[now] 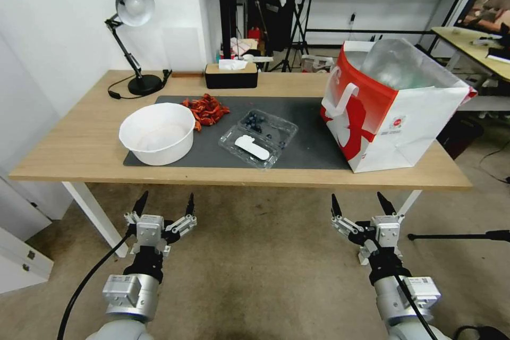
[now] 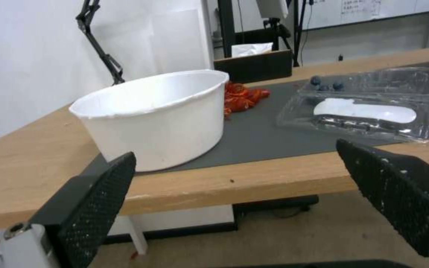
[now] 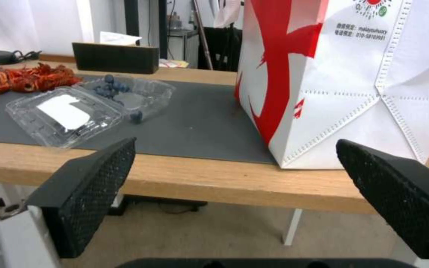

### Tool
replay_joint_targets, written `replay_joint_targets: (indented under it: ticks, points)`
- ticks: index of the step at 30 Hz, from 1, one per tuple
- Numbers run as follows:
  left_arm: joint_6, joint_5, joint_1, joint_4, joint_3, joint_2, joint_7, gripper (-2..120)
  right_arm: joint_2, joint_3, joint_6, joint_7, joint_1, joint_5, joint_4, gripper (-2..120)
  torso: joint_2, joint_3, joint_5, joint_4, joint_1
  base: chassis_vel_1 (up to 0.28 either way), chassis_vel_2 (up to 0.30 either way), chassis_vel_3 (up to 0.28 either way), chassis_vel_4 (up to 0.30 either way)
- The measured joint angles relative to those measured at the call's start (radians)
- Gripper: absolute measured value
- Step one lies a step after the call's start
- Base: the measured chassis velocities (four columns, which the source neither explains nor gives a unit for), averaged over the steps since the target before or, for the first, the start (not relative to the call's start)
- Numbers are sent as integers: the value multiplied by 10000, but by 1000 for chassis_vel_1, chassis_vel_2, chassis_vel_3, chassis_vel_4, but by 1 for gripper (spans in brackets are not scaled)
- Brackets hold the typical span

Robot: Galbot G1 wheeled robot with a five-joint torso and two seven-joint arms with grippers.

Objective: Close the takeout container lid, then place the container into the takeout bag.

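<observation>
In front of the front edge of the table [image 1: 79,159], the left gripper [image 1: 163,206] and the right gripper [image 1: 360,203] are both held with fingers spread wide and nothing between them. Ahead of and below them, on the dark mat [image 1: 308,143], the takeout container [image 1: 258,137] is found lying open, its blueberry-filled half farther back and the lid [image 1: 247,147] with its white label folded flat toward the robot. Its long axis is seen running diagonally. It is judged to lie between the two arms, somewhat nearer the left one. The takeout bag [image 1: 396,111] is stood upright on the robot's right, well apart from the container, with the right gripper almost directly before it. A white bowl [image 1: 157,134] is set left of the container.
</observation>
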Motion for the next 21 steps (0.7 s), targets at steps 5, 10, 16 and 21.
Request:
replay_joint_targets:
  ticks: [5, 10, 16, 21]
  points:
    - [0, 0, 0, 0, 0, 0, 0, 100, 0, 0, 0, 0, 1, 0, 0, 100, 0, 0, 0, 0, 0, 0, 0, 0, 0]
    - [0, 0, 0, 0, 0, 0, 0, 100, 1, 0, 0, 0, 0, 0, 0, 100, 0, 0, 0, 0, -1, 0, 0, 0, 0]
    - [0, 0, 0, 0, 0, 0, 0, 100, 0, 0, 0, 0, 0, 0, 0, 100, 0, 0, 0, 0, -1, 0, 0, 0, 0]
    - [0, 0, 0, 0, 0, 0, 0, 100, 0, 0, 0, 0, 0, 0, 0, 100, 0, 0, 0, 0, 0, 0, 0, 0, 0]
